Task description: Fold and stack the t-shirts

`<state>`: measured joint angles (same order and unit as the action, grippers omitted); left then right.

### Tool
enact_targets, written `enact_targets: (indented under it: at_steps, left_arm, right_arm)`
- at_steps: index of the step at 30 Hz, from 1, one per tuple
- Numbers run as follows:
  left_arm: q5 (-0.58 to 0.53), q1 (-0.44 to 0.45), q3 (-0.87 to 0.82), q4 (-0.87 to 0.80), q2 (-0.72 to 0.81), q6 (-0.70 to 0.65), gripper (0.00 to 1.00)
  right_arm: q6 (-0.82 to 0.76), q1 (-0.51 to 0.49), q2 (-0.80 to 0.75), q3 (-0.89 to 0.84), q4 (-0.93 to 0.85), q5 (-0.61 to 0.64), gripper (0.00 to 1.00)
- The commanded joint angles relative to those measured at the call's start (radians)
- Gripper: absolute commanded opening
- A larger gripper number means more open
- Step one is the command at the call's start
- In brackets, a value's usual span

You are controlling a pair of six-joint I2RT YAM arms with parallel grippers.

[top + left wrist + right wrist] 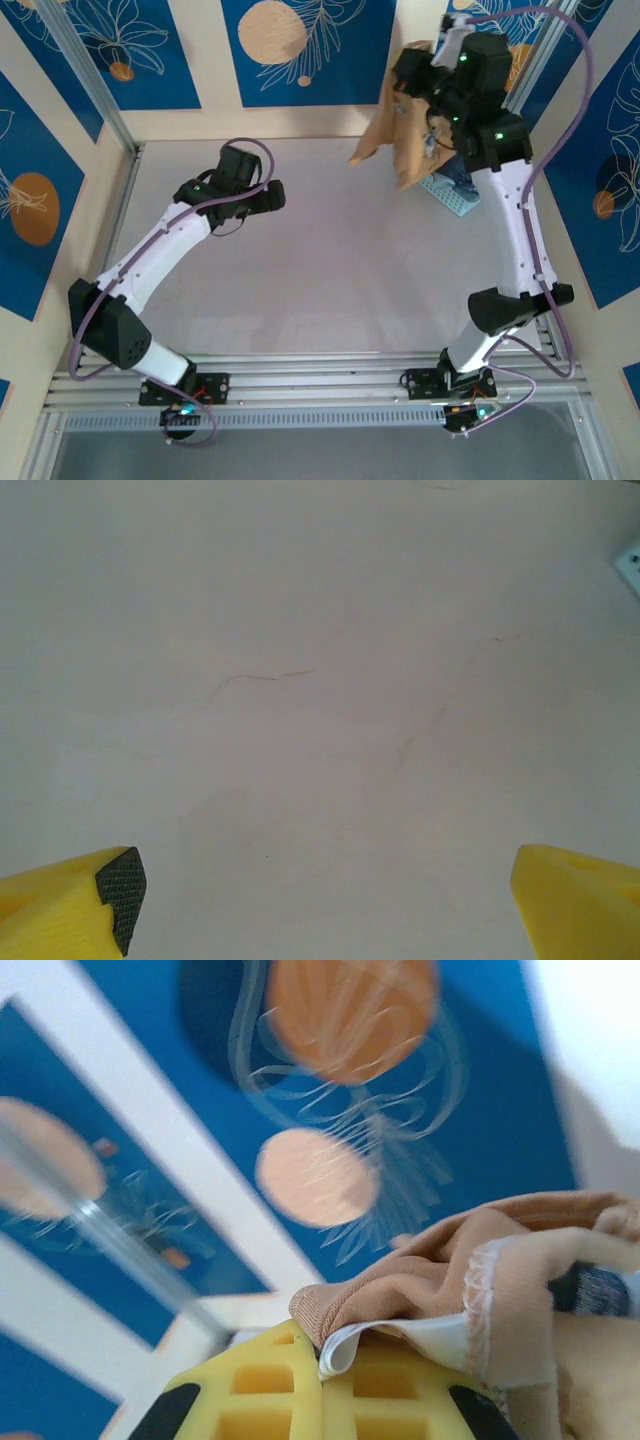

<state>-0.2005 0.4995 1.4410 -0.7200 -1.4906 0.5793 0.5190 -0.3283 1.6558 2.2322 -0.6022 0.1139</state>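
Note:
My right gripper is raised high at the back right and is shut on a tan-orange t-shirt. The shirt hangs bunched below it, above the basket. In the right wrist view the yellow jaws of the right gripper pinch the ribbed collar and a white inner label of the t-shirt. A patch of blue print shows at the right edge. My left gripper hovers over the bare table at mid-left. In its own wrist view the left gripper is open, with nothing between the fingers.
A light blue lattice basket stands at the back right, partly hidden by the hanging shirt and the right arm. The pale table lies between the arms. Blue patterned walls close in the back and both sides.

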Motion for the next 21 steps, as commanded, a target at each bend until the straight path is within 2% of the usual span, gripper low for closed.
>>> enact_targets:
  at_steps: [1, 4, 7, 8, 10, 12, 14, 18, 21]
  left_arm:
    - [-0.151, -0.008, 0.002, -0.086, 0.098, 0.037, 0.95]
    - [-0.204, -0.016, -0.036, -0.115, 0.160, 0.059, 0.96]
    - [-0.229, -0.028, -0.080, -0.144, 0.218, 0.080, 0.96]
    - [-0.224, -0.032, -0.097, -0.153, 0.235, 0.086, 0.96]
    - [-0.209, -0.040, -0.126, -0.172, 0.258, 0.101, 0.97]
    - [-0.157, -0.045, -0.164, -0.169, 0.280, 0.101, 0.97]
    - [-0.079, -0.047, -0.204, -0.149, 0.295, 0.093, 0.96]
    - [0.119, -0.046, -0.277, -0.121, 0.275, 0.098, 0.95]
    - [0.190, -0.044, -0.318, -0.128, 0.237, 0.142, 0.93]
  right_arm:
    - [-0.012, -0.153, 0.041, -0.130, -0.071, -0.058, 0.00]
    - [0.032, -0.298, 0.078, -0.300, 0.004, -0.157, 0.00]
    - [0.048, -0.413, 0.216, -0.325, 0.014, -0.332, 0.00]
    - [0.045, -0.442, 0.278, -0.293, -0.022, -0.370, 0.04]
    - [0.058, -0.459, 0.373, -0.234, -0.086, -0.436, 0.21]
    - [0.070, -0.446, 0.416, -0.203, -0.138, -0.448, 0.38]
    - [0.082, -0.410, 0.378, -0.246, -0.133, -0.443, 0.51]
    - [0.129, -0.294, 0.212, -0.459, -0.127, -0.334, 0.55]
    - [0.182, -0.170, 0.071, -0.684, -0.120, -0.260, 0.52]
